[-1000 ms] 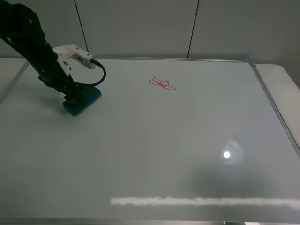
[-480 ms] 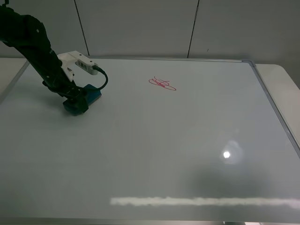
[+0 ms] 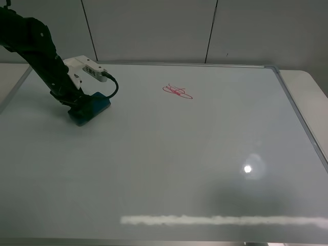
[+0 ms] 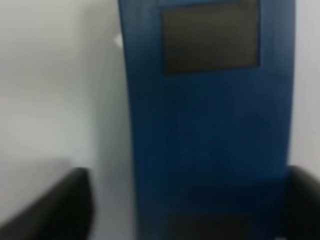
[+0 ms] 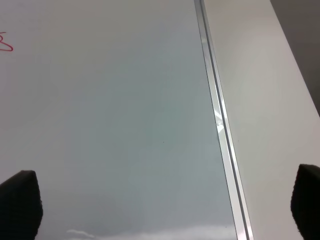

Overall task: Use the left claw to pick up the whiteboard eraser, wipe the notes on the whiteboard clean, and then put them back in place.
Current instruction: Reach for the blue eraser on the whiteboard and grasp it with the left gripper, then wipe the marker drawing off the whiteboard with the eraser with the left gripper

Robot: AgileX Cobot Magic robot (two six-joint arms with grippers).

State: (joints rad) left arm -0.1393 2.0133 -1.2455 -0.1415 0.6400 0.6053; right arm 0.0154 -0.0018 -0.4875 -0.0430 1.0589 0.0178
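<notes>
The teal-blue whiteboard eraser (image 3: 95,107) lies on the whiteboard (image 3: 179,154) at the far left. My left claw (image 3: 81,105) is down over it. In the left wrist view the eraser (image 4: 207,125) fills the gap between the fingers (image 4: 55,205); one finger stands apart from its side, the other is at its edge, so the claw (image 4: 175,202) is open around it. The red notes (image 3: 178,91) sit at the far middle of the board, well right of the eraser. My right gripper (image 5: 160,205) is open and empty over the board's right part; a bit of the notes (image 5: 5,44) shows there.
The board's silver frame (image 3: 300,115) runs along its right side, with a pale table surface (image 3: 307,82) beyond it. It also shows in the right wrist view (image 5: 220,125). A bright lamp glare (image 3: 248,168) and a light streak sit on the near board.
My left arm has shifted slightly and settled lower over the eraser. The eraser and the notes have not moved.
</notes>
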